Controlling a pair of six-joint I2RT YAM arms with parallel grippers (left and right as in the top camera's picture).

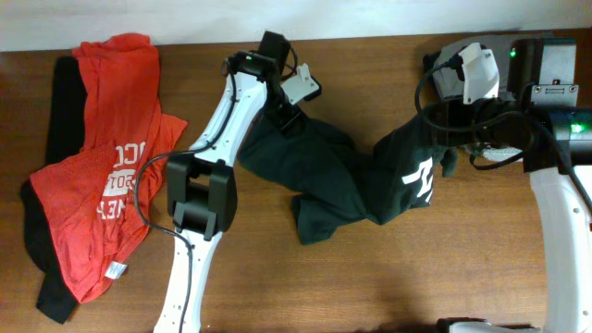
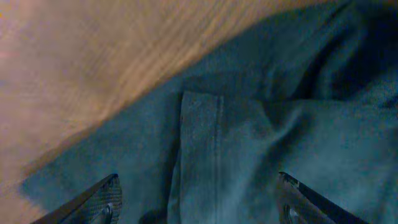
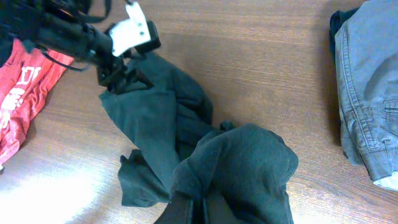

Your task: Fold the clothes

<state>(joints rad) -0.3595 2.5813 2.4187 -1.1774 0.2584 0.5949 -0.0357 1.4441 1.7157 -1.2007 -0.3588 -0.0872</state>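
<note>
Overhead view: the left gripper [image 2: 198, 186] spread wide over one dark green T-shirt [image 1: 314, 171] lying mid-way along the table [image 1: 388, 287], the right gripper [image 3: 198, 211] clenched on its bunched end, one red T-shirt [image 1: 111, 166] far left.

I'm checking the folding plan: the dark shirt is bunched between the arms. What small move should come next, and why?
Probably lower the left gripper and close on the hemmed edge beneath it: its jaws stand open over the dark green T-shirt, whose other end the right gripper pinches.
</note>
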